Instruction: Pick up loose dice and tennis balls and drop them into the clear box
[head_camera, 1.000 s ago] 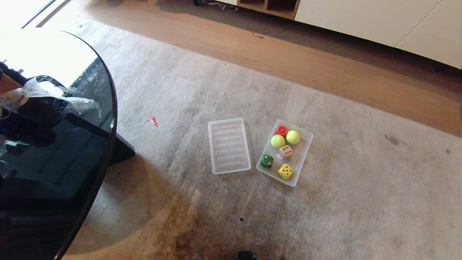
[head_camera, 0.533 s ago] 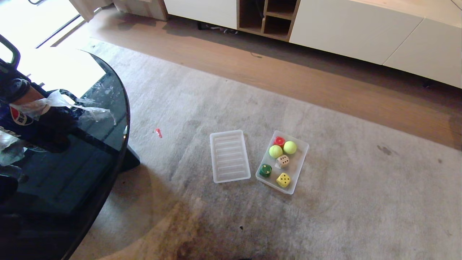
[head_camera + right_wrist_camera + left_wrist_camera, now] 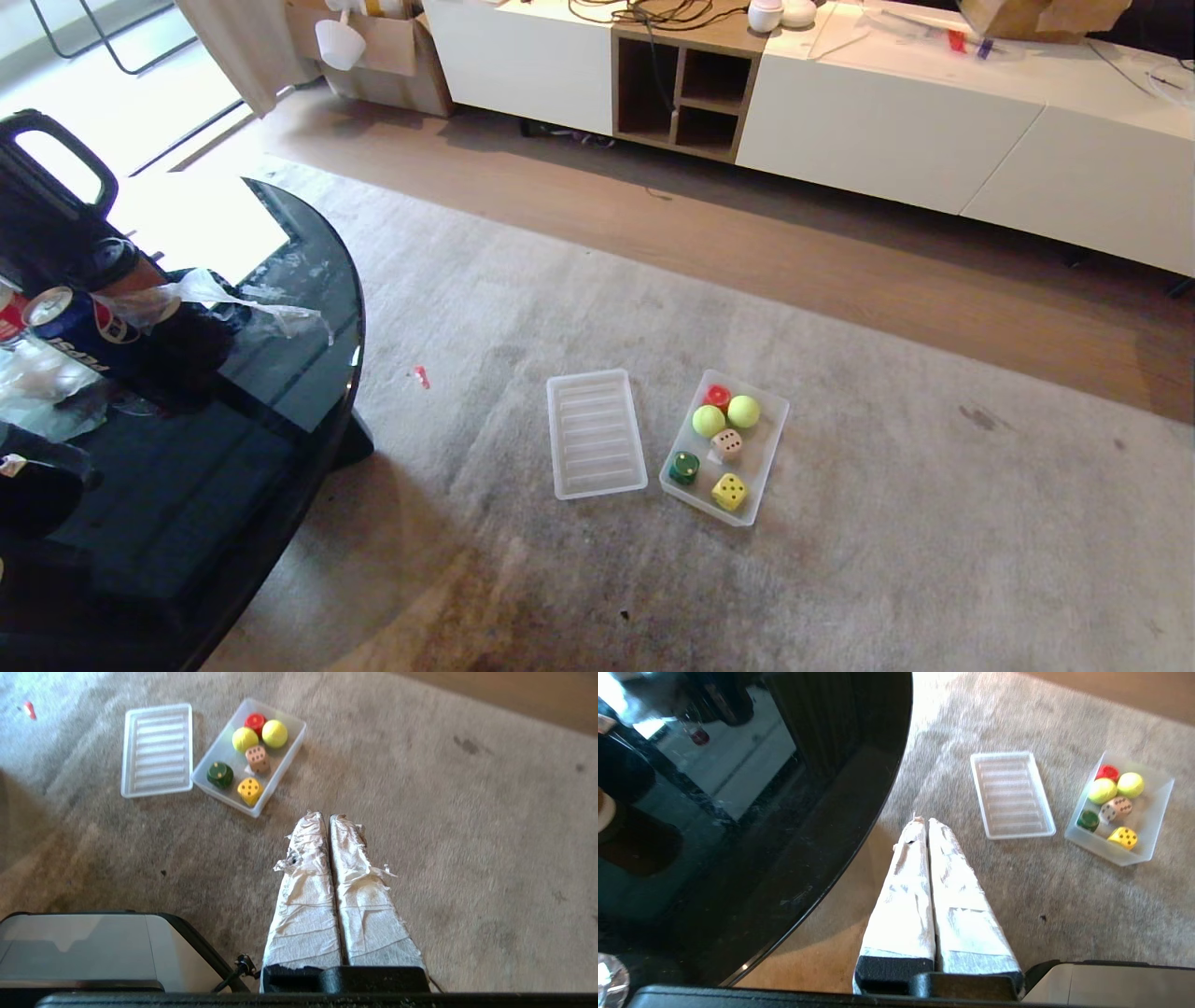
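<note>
The clear box (image 3: 771, 455) sits on the grey carpet. Inside it lie two tennis balls (image 3: 709, 421) (image 3: 744, 411), a beige die (image 3: 727, 443) and a yellow die (image 3: 729, 491), together with a red die (image 3: 717, 396) and a green die (image 3: 684, 467). No loose die or ball shows on the carpet. Neither gripper appears in the head view. The left gripper (image 3: 923, 820) hangs shut and empty over the carpet by the table edge, well short of the box (image 3: 1155, 812). The right gripper (image 3: 325, 814) is shut and empty too, just short of the box (image 3: 284, 765).
A flat ribbed lid (image 3: 596, 433) lies just left of the box. A round black glass table (image 3: 233, 448) with cans and plastic wrap fills the left. A small red scrap (image 3: 422, 376) lies on the carpet. A white sideboard (image 3: 887, 121) lines the far wall beyond the wooden floor.
The whole head view has swung upward: more of the sideboard came into view and the box and lid look smaller. The things themselves have not moved.
</note>
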Controlling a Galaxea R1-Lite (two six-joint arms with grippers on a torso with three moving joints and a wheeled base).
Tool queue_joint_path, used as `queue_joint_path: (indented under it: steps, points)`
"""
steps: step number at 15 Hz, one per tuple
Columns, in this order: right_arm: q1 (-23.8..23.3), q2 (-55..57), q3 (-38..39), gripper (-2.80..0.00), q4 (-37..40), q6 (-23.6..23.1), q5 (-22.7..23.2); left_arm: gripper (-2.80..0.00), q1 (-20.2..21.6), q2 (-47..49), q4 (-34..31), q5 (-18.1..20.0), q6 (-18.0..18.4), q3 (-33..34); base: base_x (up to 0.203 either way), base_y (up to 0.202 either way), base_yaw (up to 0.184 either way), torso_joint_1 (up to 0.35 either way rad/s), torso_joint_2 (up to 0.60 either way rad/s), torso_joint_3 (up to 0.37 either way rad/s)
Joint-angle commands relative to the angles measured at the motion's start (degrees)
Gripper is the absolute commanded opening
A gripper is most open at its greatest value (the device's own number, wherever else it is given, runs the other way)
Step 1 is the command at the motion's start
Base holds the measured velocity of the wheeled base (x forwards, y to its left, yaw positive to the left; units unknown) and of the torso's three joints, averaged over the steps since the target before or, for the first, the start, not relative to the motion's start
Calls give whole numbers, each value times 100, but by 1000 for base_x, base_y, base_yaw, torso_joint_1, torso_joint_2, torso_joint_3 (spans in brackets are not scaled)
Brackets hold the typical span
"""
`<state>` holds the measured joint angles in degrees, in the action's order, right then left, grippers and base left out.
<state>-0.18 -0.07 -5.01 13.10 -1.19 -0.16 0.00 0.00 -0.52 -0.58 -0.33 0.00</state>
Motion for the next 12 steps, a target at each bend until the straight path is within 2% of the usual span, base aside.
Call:
queue_joint_path:
  steps: [1,12]
  points:
    - [1,-10,0,-280,9,-4,-2,-280,0,0,0,-3,-2,0,0,0,0,2,7,203]
    - [1,-10,0,-280,9,-4,-2,-280,0,0,0,-3,-2,9,0,0,0,1,2,202]
